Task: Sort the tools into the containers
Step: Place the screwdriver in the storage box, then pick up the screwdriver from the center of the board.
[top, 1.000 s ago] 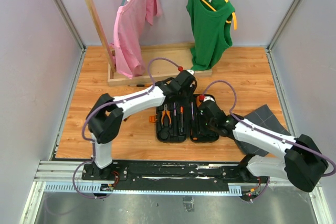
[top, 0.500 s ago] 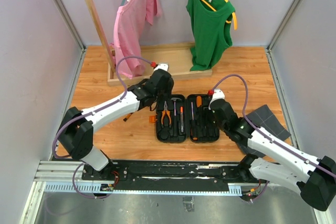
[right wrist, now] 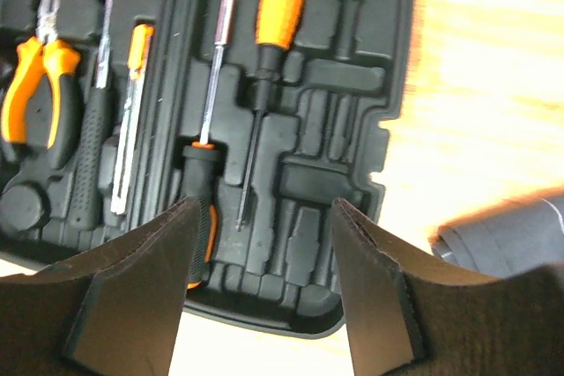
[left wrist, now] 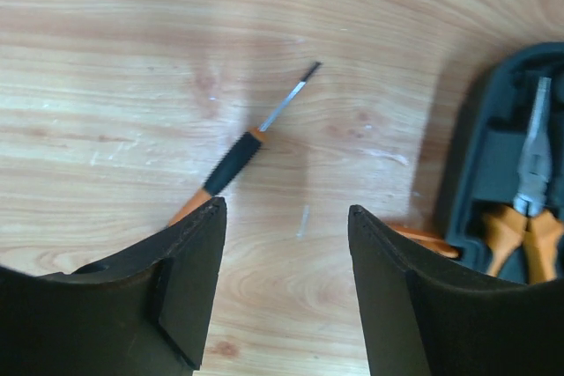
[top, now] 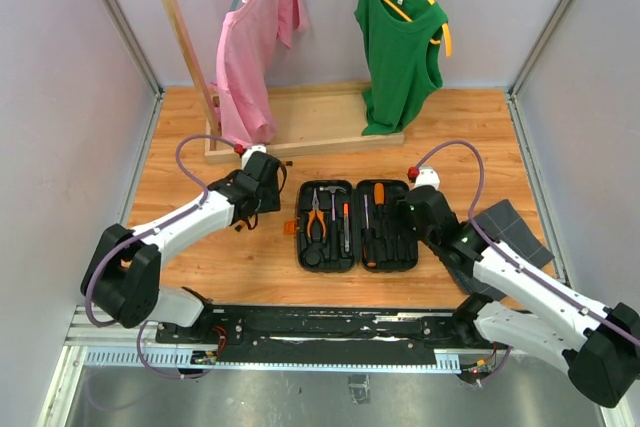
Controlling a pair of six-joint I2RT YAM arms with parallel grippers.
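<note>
A loose screwdriver (left wrist: 236, 158) lies flat on the counter (left wrist: 97, 33), near the left side of the open case (right wrist: 339, 129). The left fingers (left wrist: 189, 279) hang spread and empty above its handle end. The right fingers (right wrist: 132, 297), also spread and empty, hover over the case's right half. The screwdriver looks light, stiff and apt to roll, so pinch across the ribbed black grip, not the slick shaft.

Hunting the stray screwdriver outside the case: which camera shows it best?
Left wrist view: the screwdriver lies on the wooden table, tip and grip clear. Top view: mostly hidden by the left arm. Right wrist view misses it.
</note>
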